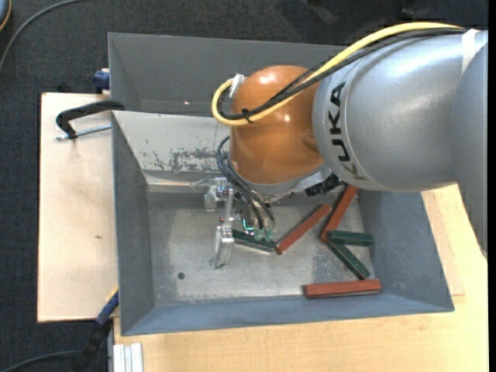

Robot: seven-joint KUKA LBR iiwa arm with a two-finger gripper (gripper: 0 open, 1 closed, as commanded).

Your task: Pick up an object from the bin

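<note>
Step in hand: grasp approach; gripper [242,248] low in bin [132,231] centre, fingers spread, apparently about left end of green stick [262,242]; red stick [304,227] touching alongside; next: close squarely, lift straight.

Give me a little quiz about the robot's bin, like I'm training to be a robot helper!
1. True or false: the red-brown block by the near wall of the bin lies apart from the gripper.
2. What colour are the two sticks making a V on the right? A) blue B) green C) yellow
3. Fill in: in this view the gripper is to the ____ of those sticks.

Key: 1 true; 2 B; 3 left.
</note>
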